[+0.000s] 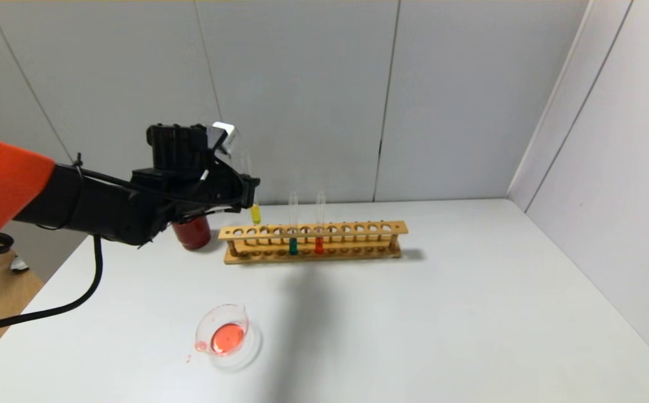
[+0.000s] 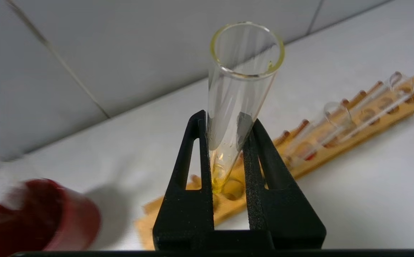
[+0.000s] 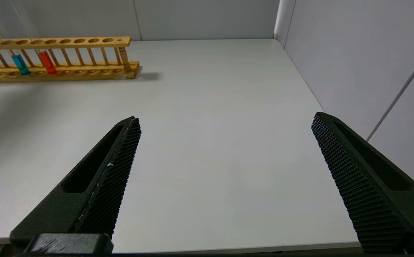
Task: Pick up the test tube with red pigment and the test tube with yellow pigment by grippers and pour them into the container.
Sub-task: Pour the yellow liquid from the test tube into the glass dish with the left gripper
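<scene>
My left gripper (image 1: pixel 250 187) (image 2: pixel 226 119) is shut on the test tube with yellow pigment (image 1: pixel 255 213) (image 2: pixel 242 71). It holds the tube upright, lifted just above the left end of the wooden rack (image 1: pixel 358 229). The test tube with red pigment (image 1: pixel 319 244) (image 3: pixel 46 61) stands in the rack's middle holes. The container (image 1: pixel 224 336), a low glass beaker with red liquid in it, sits on the table nearer to me, left of centre. My right gripper (image 3: pixel 224 123) is open over bare table on the right, and the head view does not show it.
A tube of teal-green liquid (image 1: pixel 293 245) (image 3: pixel 21 64) stands in the rack beside the red one. A dark red cup (image 1: pixel 192 232) (image 2: pixel 42 214) stands left of the rack, under my left arm. A few red drops (image 1: pixel 190 356) lie beside the beaker. Grey walls close the back and right.
</scene>
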You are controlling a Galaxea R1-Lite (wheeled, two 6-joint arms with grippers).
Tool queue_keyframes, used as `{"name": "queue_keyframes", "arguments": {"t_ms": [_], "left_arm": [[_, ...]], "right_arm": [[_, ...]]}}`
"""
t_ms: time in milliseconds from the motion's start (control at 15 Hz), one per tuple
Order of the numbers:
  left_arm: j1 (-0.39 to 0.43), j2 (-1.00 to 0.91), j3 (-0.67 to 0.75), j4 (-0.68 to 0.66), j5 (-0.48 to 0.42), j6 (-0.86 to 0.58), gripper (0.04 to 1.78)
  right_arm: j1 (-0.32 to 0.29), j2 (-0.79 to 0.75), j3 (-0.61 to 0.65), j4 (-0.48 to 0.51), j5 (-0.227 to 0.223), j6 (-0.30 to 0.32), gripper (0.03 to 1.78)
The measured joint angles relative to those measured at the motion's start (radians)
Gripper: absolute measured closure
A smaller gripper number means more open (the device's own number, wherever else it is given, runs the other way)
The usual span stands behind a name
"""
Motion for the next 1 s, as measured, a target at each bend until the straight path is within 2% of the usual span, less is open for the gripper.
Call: {"name": "queue_keyframes", "arguments": {"t_ms": [267,600,1000], "left_arm": [[0.024,-0.127,-0.073,0.173,-0.002,0.091,1.52],[0.031,-0.331,-0.078,0.441,-0.002,0.206,1.52],[0.048,-0.491,-0.007,0.590,-0.005,0.400,1.52]], "right_arm": [[0.000,0.000,0.000,0.000,0.000,0.000,0.06],[0.000,0.000,0.000,0.000,0.000,0.000,0.06],[0.000,0.000,0.000,0.000,0.000,0.000,0.06]]}}
